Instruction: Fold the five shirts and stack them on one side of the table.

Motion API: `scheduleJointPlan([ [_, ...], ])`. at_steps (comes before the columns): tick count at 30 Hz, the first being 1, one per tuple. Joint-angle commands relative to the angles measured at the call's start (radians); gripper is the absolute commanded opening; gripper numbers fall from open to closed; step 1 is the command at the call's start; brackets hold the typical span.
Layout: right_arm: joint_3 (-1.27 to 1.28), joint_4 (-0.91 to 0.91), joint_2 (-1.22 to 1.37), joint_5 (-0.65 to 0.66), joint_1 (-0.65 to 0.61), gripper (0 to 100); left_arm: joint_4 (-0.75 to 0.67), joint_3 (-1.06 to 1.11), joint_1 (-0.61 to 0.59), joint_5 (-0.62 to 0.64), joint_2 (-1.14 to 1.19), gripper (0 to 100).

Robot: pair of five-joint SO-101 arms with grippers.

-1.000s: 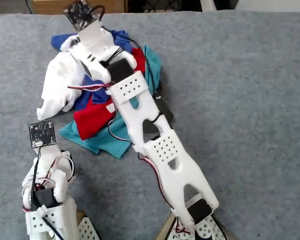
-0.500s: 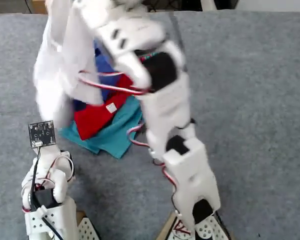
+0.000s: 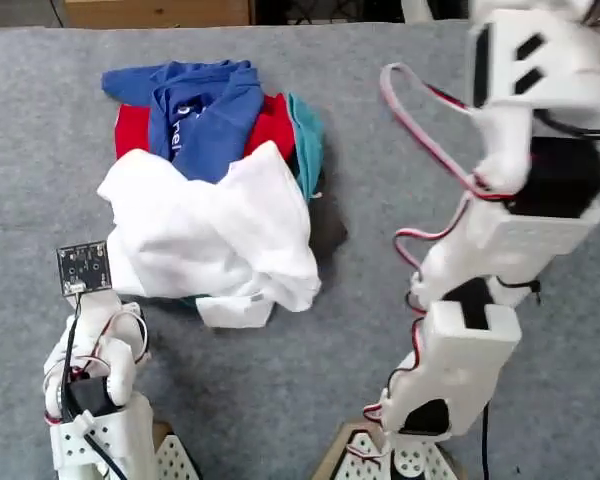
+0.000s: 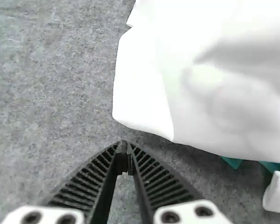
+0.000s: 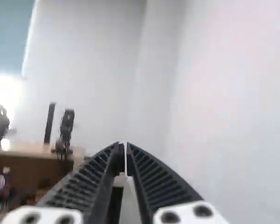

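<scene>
On left half of grey felt desk [image 3: 40, 120]: crumpled white cotton shirt [image 3: 210, 235] atop heap of blue shirt [image 3: 210, 110], red shirt [image 3: 130, 130] and teal shirt [image 3: 308, 145]. Long axis across desk, left to right; loose flap pointing to near edge. Left jaws closed, empty, tips just short of white hem. Right jaws closed, empty, high over desk's right side.

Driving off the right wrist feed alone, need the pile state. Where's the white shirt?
Observer: the white shirt lies crumpled and unfolded over the other shirts, on their near side.
Operator: what's under it?
Observer: on the far side, a blue shirt over a red shirt; a teal shirt pokes out at the right.
Operator: left gripper?
Observer: the left gripper is shut, tips close to the white shirt's edge, no cloth between them.
</scene>
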Motion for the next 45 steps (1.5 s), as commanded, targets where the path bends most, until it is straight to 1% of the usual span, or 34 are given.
scheduleJointPlan([
  [1,-0.022,0.324,-0.035,0.008,-0.051,1.5,-0.015,0.012,-0.005,0.000,-0.006,3],
  [3,-0.013,0.551,-0.033,0.008,-0.143,1.6,-0.015,0.012,-0.005,0.000,-0.006,3],
  [5,0.012,0.735,-0.019,-0.002,-0.258,2.1,-0.015,0.012,-0.005,0.000,-0.006,3],
  [7,0.073,0.730,-0.005,-0.003,-0.322,6.3,-0.015,0.012,-0.005,0.000,-0.006,3],
  [10,0.197,0.730,0.007,-0.005,-0.408,17.9,-0.015,0.012,-0.005,0.000,-0.006,3],
  [14,0.507,0.730,-0.010,-0.002,-0.546,33.0,-0.014,0.013,-0.007,0.000,-0.006,3],
  [17,0.717,0.727,-0.027,-0.003,-0.634,37.7,-0.014,0.013,-0.007,0.000,-0.006,3],
  [19,0.834,0.724,-0.035,-0.020,-0.687,37.0,0.000,0.013,-0.007,-0.002,-0.006,3],
  [22,0.977,0.712,-0.027,-0.069,-0.733,35.7,0.005,0.013,-0.007,-0.002,-0.006,3],
  [27,1.204,0.528,0.027,-0.087,-0.729,35.6,0.005,0.013,-0.007,-0.002,-0.006,3],
  [29,1.244,0.476,0.035,-0.086,-0.717,31.7,0.005,0.013,-0.007,-0.002,-0.006,3],
  [31,1.247,0.453,0.036,-0.084,-0.700,21.1,0.005,0.013,-0.007,-0.002,-0.006,3],
  [34,1.241,0.433,0.036,-0.080,-0.660,0.6,0.005,0.013,-0.007,-0.002,-0.006,3],
  [36,1.219,0.480,0.035,-0.080,-0.632,4.6,0.005,0.013,-0.007,-0.002,-0.006,3],
  [38,1.170,0.551,0.024,-0.080,-0.614,1.5,0.005,0.013,-0.007,-0.002,-0.006,3],
  [42,1.036,0.684,-0.047,-0.078,-0.582,1.4,0.005,0.013,-0.007,-0.002,-0.006,3],
  [45,0.937,0.723,-0.133,-0.078,-0.540,1.4,0.005,0.013,-0.007,-0.002,-0.006,3],
])
